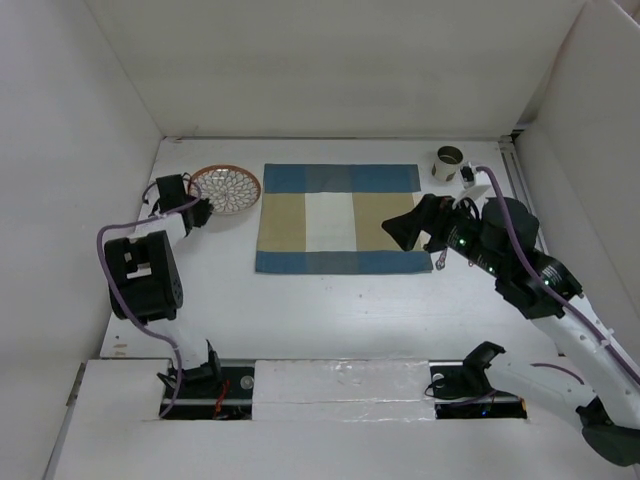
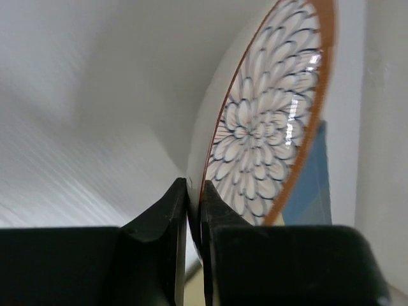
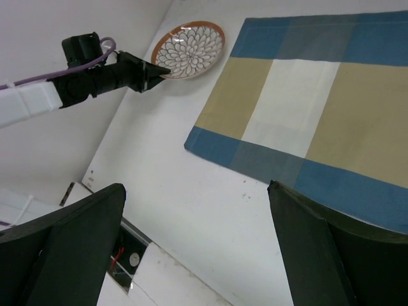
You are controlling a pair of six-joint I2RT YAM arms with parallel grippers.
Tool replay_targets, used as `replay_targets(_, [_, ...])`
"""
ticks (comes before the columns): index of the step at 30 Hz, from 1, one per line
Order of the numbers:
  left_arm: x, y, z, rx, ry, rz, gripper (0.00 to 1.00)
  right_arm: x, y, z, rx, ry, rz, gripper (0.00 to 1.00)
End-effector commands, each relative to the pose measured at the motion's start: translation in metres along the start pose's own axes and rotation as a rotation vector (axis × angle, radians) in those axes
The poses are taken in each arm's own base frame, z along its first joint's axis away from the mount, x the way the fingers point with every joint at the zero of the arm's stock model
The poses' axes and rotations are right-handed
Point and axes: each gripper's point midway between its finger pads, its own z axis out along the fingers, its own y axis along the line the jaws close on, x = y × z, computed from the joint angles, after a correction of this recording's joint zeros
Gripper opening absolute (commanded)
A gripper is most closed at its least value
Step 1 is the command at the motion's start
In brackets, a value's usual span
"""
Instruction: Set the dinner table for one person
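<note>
The dinner table (image 1: 330, 310) is a large white surface walled by white panels. A round plate (image 1: 225, 187) with a blue petal pattern and an orange rim sits at the far left, beside a blue-and-tan checked placemat (image 1: 338, 218). My left gripper (image 1: 205, 212) is shut on the plate's near-left rim. In the left wrist view the fingers (image 2: 220, 210) pinch the rim and the plate (image 2: 268, 127) looks tilted. My right gripper (image 1: 405, 228) is open and empty above the placemat's right end. The right wrist view shows its gripper (image 3: 196, 188), the plate (image 3: 189, 50) and the placemat (image 3: 299, 108).
A white mug (image 1: 449, 162) with a dark inside stands at the far right, close to the right arm. A small thin object (image 1: 440, 262), too small to identify, lies by the placemat's near right corner. White walls enclose the left, back and right sides.
</note>
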Motion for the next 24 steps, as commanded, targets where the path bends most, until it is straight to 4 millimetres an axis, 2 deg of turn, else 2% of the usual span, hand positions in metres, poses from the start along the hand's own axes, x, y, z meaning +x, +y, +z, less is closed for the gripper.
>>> replay_targets(1, [-0.028,-0.088,-0.071,0.277,-0.149,0.079,0.0,-0.017,0.0,-0.01,0.008,-0.072,-0.007,1.0])
replay_targets(2, [-0.033,-0.099,-0.082,0.316,-0.171,0.081,0.0,-0.016,0.0,-0.013,0.006,-0.074,-0.007,1.0])
replay_targets(4, [-0.026,-0.125,-0.107,0.394,-0.193,0.104,0.0,-0.015,-0.007,-0.015,0.028,-0.079,-0.004,1.0])
replay_targets(5, [-0.021,-0.133,-0.114,0.41,-0.191,0.134,0.0,-0.016,-0.005,-0.018,0.023,-0.088,-0.004,1.0])
replay_targets(8, [-0.006,-0.152,-0.127,0.459,-0.174,0.195,0.0,-0.011,-0.008,-0.02,0.024,-0.086,0.005,1.0])
replay_targets(9, [0.01,-0.155,-0.125,0.471,-0.131,0.214,0.0,-0.013,-0.01,-0.02,0.031,-0.091,0.007,1.0])
replay_targets(10, [0.018,-0.168,-0.129,0.518,-0.114,0.253,0.0,-0.007,-0.014,-0.019,0.042,-0.074,0.007,1.0])
replay_targets(14, [0.109,-0.198,-0.123,0.664,0.185,0.401,0.0,-0.01,-0.023,-0.019,0.089,-0.091,0.01,1.0])
replay_targets(15, [0.129,-0.195,-0.112,0.665,0.245,0.419,0.0,-0.012,-0.032,-0.02,0.131,-0.104,0.013,1.0])
replay_targets(16, [0.158,-0.197,-0.115,0.688,0.303,0.448,0.0,-0.014,-0.04,-0.02,0.165,-0.114,0.017,1.0])
replay_targets(17, [0.167,-0.206,-0.117,0.707,0.315,0.459,0.0,-0.019,-0.045,-0.019,0.197,-0.118,0.02,1.0])
replay_targets(18, [0.18,-0.207,-0.117,0.714,0.35,0.473,0.0,-0.014,-0.057,-0.02,0.259,-0.084,0.023,1.0])
replay_targets(19, [0.192,-0.201,-0.104,0.691,0.377,0.479,0.0,-0.017,-0.068,-0.02,0.319,-0.085,0.041,1.0])
replay_targets(20, [0.211,-0.2,-0.105,0.689,0.421,0.496,0.0,-0.019,-0.08,-0.017,0.366,-0.08,0.051,1.0])
replay_targets(21, [0.222,-0.204,-0.109,0.713,0.465,0.511,0.0,-0.021,-0.083,-0.018,0.372,-0.083,0.057,1.0])
replay_targets(22, [0.236,-0.195,-0.095,0.678,0.506,0.517,0.0,-0.017,-0.084,-0.015,0.354,-0.069,0.055,1.0])
replay_targets(23, [0.25,-0.194,-0.094,0.674,0.538,0.549,0.0,-0.014,-0.094,-0.013,0.372,-0.064,0.068,1.0])
replay_targets(24, [0.258,-0.2,-0.096,0.688,0.562,0.558,0.0,-0.014,-0.094,-0.014,0.36,-0.072,0.072,1.0])
